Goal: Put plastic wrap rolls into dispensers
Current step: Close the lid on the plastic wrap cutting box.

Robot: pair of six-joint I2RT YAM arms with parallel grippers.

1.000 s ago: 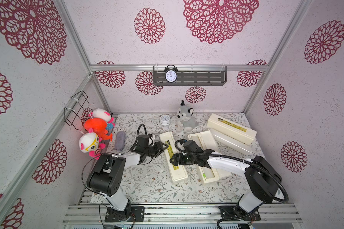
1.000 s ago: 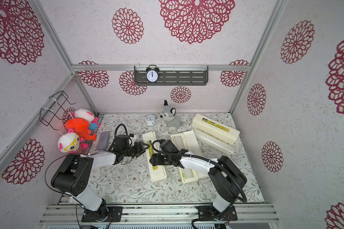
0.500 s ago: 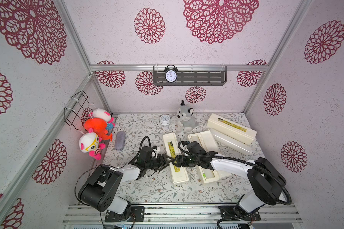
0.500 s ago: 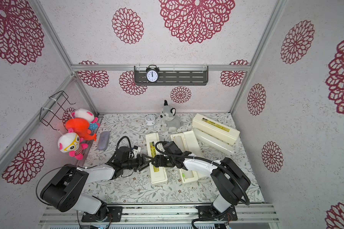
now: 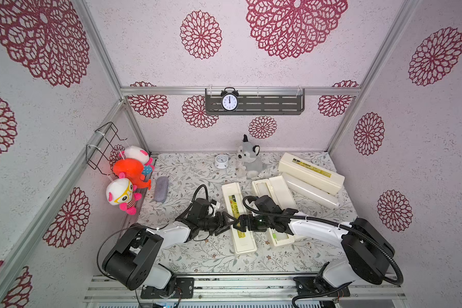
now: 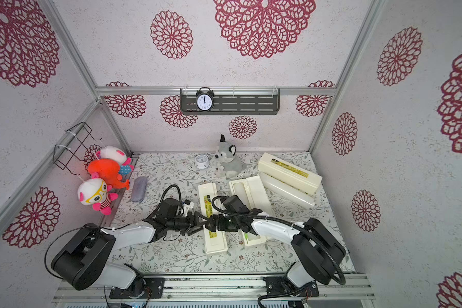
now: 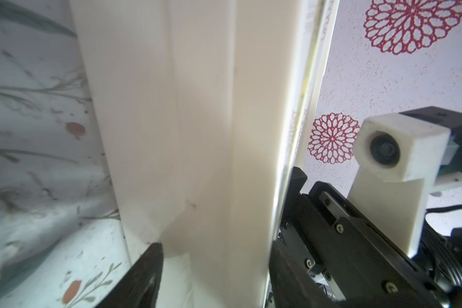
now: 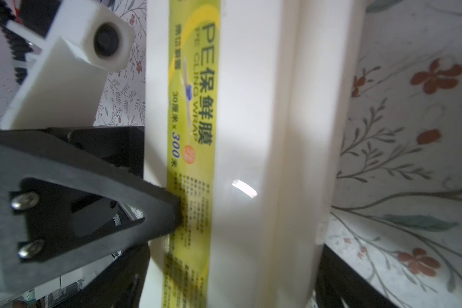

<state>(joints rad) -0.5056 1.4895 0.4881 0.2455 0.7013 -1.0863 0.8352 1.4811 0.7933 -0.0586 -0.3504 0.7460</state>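
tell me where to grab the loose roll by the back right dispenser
Take the plastic wrap roll at mid-length from above, with the jaws across its slim width: it lies flat and long, so a middle hold should keep it level. The closed dispenser lies close along its far side, so lower the far finger carefully.

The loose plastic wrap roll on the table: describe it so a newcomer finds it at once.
On the floral tablecloth, look to the far right part, where a closed dispenser with a yellow-green label lies at a slant. The roll lies along that box's near side. Unlike the boxy cream dispensers around it, it is a bare, glossy cylinder with no label.
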